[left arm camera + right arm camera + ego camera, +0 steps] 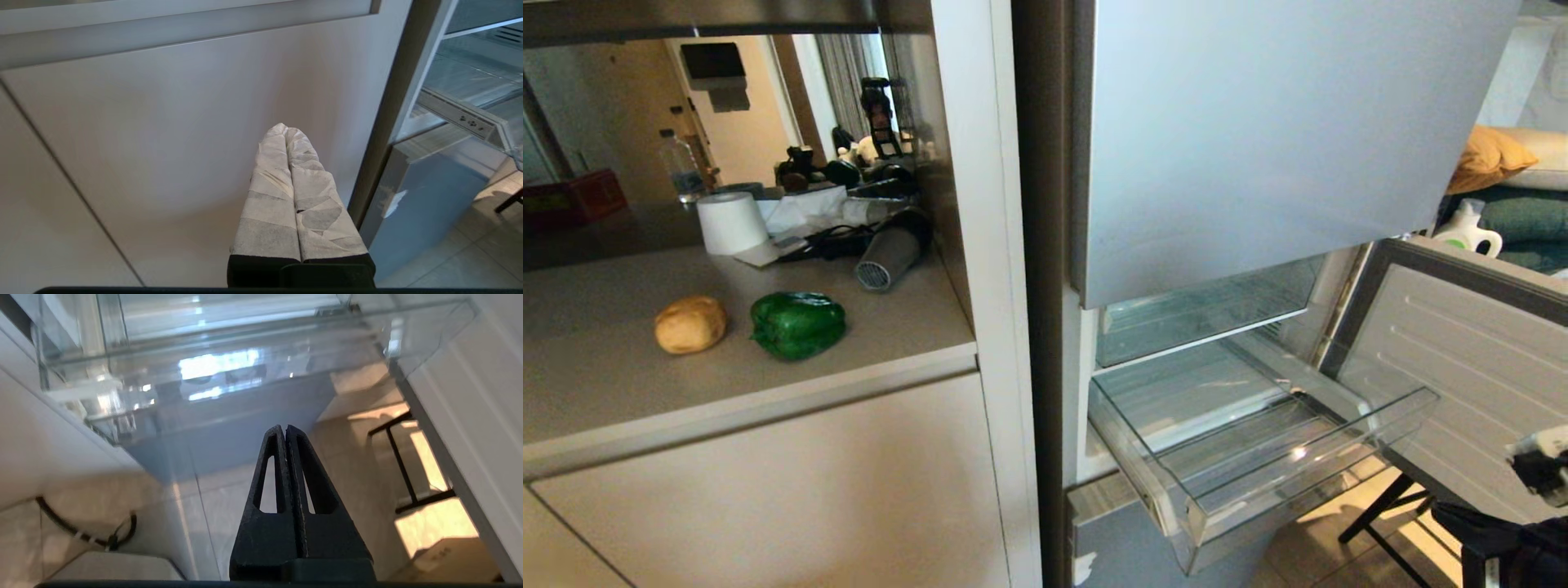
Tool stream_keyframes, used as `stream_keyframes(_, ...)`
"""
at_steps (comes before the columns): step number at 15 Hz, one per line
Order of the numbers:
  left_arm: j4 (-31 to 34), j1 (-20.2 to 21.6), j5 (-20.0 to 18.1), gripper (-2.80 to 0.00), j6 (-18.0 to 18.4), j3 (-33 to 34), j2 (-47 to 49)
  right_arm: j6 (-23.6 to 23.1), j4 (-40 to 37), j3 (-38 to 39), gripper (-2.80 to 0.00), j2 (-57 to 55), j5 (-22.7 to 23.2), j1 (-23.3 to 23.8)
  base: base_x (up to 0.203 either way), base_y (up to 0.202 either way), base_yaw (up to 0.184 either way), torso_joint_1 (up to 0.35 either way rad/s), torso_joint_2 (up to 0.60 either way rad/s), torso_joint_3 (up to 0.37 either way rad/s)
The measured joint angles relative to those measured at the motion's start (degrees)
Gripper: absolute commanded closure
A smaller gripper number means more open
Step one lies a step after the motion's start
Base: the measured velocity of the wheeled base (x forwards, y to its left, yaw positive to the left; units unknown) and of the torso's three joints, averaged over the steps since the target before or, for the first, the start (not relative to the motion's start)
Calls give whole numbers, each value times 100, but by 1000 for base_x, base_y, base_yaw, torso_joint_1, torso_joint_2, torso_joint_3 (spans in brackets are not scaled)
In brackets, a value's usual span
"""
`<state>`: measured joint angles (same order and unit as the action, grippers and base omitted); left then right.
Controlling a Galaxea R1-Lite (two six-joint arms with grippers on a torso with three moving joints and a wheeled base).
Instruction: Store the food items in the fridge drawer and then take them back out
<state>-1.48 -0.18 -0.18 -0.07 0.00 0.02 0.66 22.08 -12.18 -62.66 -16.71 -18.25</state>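
A tan potato (690, 324) and a glossy green bell pepper (797, 324) lie side by side on the grey counter (621, 384), left of the fridge. The clear plastic fridge drawer (1405, 408) stands pulled out and holds nothing. In the right wrist view my right gripper (284, 428) is shut with nothing in it, low in front of the drawer (229, 400) and above the floor; in the head view only part of that arm shows at the right edge. My left gripper (285, 128), wrapped in white tape, is shut and empty, facing a beige cabinet door (163, 134).
A paper roll (732, 222), a hair dryer (892, 249), cables and a water bottle (681, 167) crowd the counter's back. The open fridge door (1478, 359) stands right of the drawer. A black metal frame (402, 465) stands on the tiled floor beneath it.
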Motion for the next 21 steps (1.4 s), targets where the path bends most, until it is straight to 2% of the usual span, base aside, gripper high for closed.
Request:
stream_keyframes(7, 1, 0, 1, 0, 0, 0, 0, 643, 45, -762, 0, -2146, 356, 21, 0, 0, 0, 0, 0, 0)
stream_keyframes(11, 1, 0, 0, 0, 0, 0, 0, 720, 57, -1226, 0, -3266, 439, -16, 0, 0, 0, 0, 0, 0)
stream_keyframes(16, 0, 0, 0, 0, 0, 0, 0, 728, 92, -1594, 0, -3963, 442, -3, 0, 0, 0, 0, 0, 0)
stream_keyframes(18, 0, 0, 0, 0, 0, 0, 0, 715, 484, -1696, 0, -4264, 431, 12, 0, 0, 0, 0, 0, 0)
stream_keyframes(21, 1, 0, 0, 0, 0, 0, 0, 636, 1507, -1742, 0, -4800, 404, 37, 0, 0, 0, 0, 0, 0)
